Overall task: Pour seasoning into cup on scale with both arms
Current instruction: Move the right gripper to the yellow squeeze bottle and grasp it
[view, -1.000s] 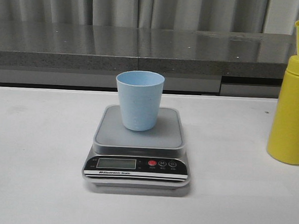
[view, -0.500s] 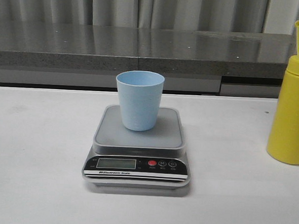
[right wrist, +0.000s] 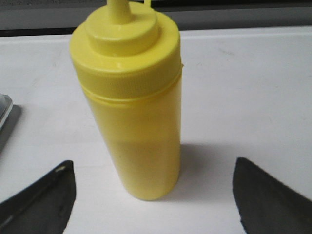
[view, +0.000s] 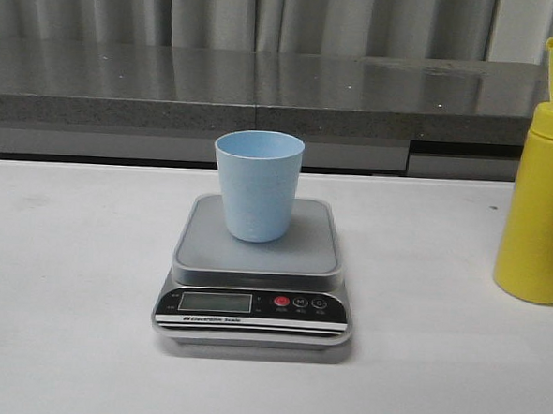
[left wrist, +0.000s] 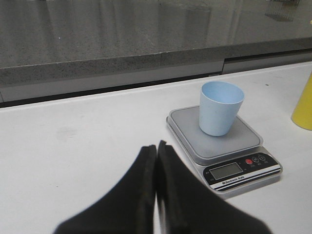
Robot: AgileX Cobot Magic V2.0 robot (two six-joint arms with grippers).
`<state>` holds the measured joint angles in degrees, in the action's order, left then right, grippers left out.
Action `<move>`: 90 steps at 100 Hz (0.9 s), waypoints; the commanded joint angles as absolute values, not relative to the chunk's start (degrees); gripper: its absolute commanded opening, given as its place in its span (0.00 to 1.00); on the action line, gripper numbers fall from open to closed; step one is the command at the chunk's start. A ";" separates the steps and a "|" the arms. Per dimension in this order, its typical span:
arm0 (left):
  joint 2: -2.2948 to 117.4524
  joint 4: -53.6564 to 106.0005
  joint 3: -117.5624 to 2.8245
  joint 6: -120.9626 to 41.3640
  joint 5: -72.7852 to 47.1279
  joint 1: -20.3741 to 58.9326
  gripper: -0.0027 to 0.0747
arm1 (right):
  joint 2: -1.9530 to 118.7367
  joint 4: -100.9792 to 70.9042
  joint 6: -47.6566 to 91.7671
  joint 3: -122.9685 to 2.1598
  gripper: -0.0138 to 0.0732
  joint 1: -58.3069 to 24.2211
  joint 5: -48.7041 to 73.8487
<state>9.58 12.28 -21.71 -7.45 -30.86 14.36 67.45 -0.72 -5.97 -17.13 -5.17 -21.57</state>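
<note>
Seasoning bottle [right wrist: 132,102], smooth yellow plastic with a ribbed collar and pointed nozzle, is standing upright at the table's [view: 67,251] right edge, well right of the scale [view: 255,276]. I'm seeing my right gripper [right wrist: 153,192] spread wide, fingers flanking the bottle without touching. Pale blue tapered cup [view: 256,183] is sitting on the scale's grey platform. My left gripper [left wrist: 156,187] is hanging pressed closed, near-left of the scale, bare white tabletop around it.
</note>
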 commanded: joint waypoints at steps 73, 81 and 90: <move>10.11 13.40 -23.23 -6.88 -26.22 14.28 0.01 | 91.19 0.59 -6.52 -30.28 0.90 -7.35 -36.57; 10.11 13.40 -23.23 -6.88 -26.22 14.28 0.01 | 92.32 -1.06 -6.52 -30.43 0.90 -7.35 -38.82; 10.11 13.40 -23.23 -6.88 -26.22 14.28 0.01 | 93.48 -3.24 -6.52 -30.43 0.90 -7.35 -41.74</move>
<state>9.58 12.28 -21.71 -7.45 -30.86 14.36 94.31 -1.54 -6.41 -28.96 -7.18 -34.60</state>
